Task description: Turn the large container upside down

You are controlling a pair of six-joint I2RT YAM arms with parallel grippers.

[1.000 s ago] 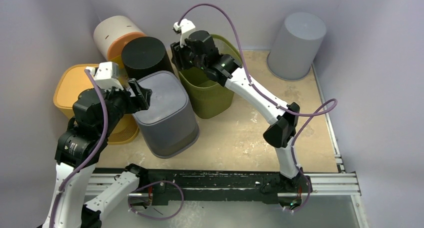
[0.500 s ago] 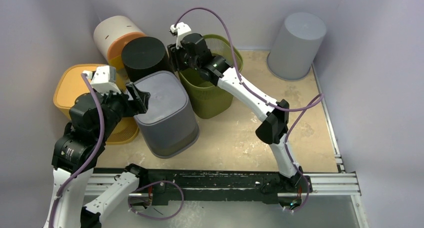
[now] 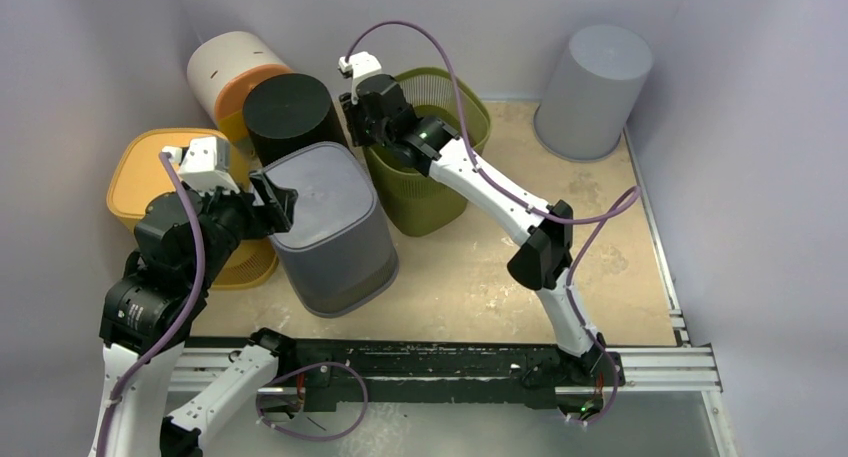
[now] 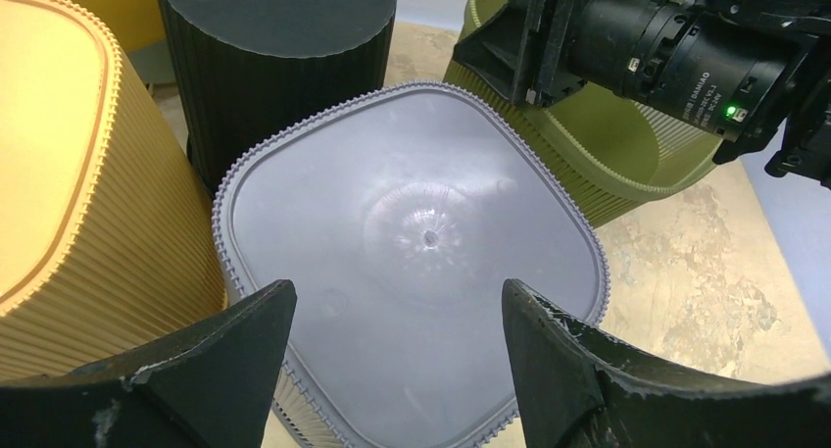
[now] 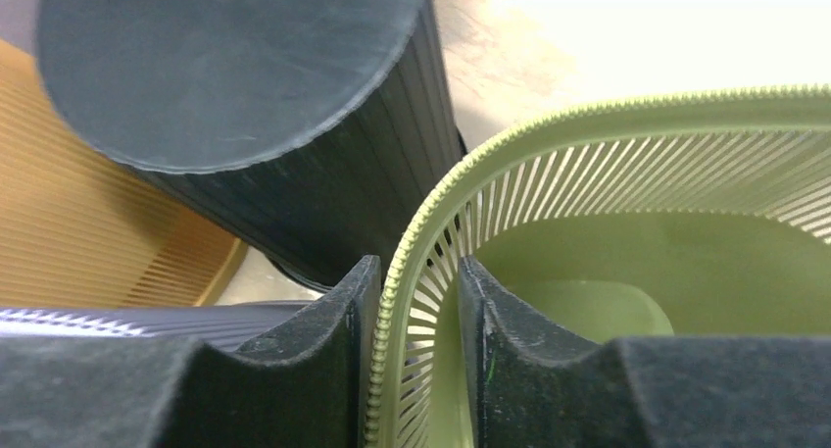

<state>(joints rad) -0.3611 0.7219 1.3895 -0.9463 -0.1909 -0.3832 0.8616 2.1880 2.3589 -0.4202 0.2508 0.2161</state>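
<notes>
right gripper (image 5: pixel 418 281): clamped on the green basket (image 3: pixel 420 199) rim, one finger inside, one outside
green basket: left upright, mouth up, just beside the black bin (image 3: pixel 288 112)
left gripper (image 4: pixel 397 296): spread wide, held over the grey bin's (image 4: pixel 412 203) upturned base
</notes>
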